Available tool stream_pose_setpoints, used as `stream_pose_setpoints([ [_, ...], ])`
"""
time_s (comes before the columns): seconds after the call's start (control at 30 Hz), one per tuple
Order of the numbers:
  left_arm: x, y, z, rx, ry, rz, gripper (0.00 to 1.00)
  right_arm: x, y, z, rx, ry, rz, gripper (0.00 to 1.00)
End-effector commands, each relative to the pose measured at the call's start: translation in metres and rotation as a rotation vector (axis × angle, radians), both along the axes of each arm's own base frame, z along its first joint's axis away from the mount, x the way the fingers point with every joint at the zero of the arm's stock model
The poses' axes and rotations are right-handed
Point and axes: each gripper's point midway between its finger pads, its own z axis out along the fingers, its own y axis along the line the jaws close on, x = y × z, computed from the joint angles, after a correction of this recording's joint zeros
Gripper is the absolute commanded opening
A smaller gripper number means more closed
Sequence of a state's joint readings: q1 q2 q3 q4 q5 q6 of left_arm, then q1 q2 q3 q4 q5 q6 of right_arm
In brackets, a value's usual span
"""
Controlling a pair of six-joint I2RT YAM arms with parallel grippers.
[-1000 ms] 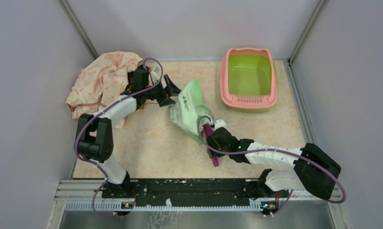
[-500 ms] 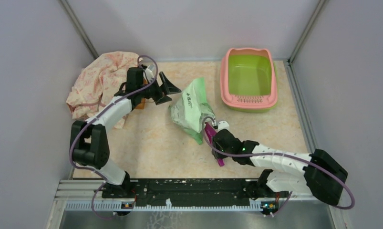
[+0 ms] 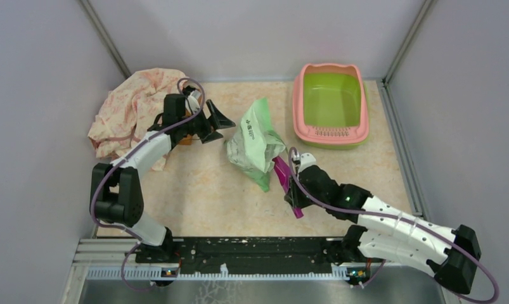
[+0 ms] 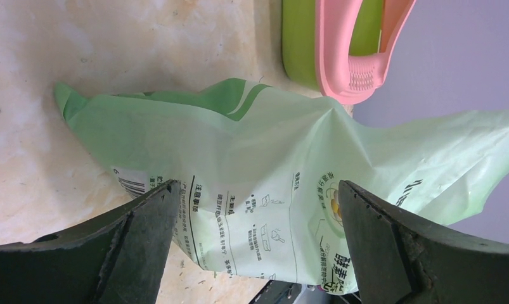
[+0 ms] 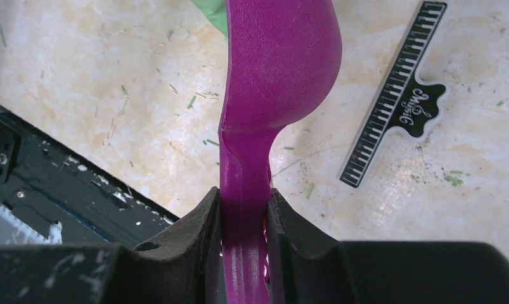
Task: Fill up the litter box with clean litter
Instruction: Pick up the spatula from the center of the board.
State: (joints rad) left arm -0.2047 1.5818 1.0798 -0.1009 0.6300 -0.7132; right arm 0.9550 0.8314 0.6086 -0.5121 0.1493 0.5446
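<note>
Swinging out to the right, the right arm carries the purple scoop (image 5: 276, 66) up beside the green bag (image 3: 255, 139), while the left arm stays near the crumpled floral cloth (image 3: 134, 107). The right gripper (image 5: 244, 204) has gone from loose to clenched on the scoop's handle, fingers pressed against both sides, with the bowl pointing away over the table (image 3: 201, 190). The left gripper (image 4: 258, 187) is spread wide and grasps nothing; the bag's printed face sits beyond its fingers, not touched by them. To me this looks like the tool is now secured and scooping has yet to begin. The litter box (image 3: 298, 107) sits at the far right against the back wall, well apart from the scoop, and its lime basin is bare. Only small green bits of litter show scattered on the table, so the rest is presumably still in the bag. The bag carries columns of Chinese characters, a barcode and small pictograms, too fine for me to read with confidence. A black clip (image 5: 397, 101) lying on the table is printed like piano keys and bears a curly white word that seems to say "Music".
</note>
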Motion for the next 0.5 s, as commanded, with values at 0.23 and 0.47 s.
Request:
stream_pose_setpoints([
  [0.23, -0.002, 0.001, 0.014, -0.009, -0.056, -0.017, 0.99, 0.009, -0.024, -0.02, -0.14, 0.075, -0.205, 0.0],
  [0.47, -0.008, 0.005, 0.021, 0.002, -0.079, -0.009, 0.99, 0.009, -0.026, 0.005, -0.088, 0.041, -0.209, 0.0],
])
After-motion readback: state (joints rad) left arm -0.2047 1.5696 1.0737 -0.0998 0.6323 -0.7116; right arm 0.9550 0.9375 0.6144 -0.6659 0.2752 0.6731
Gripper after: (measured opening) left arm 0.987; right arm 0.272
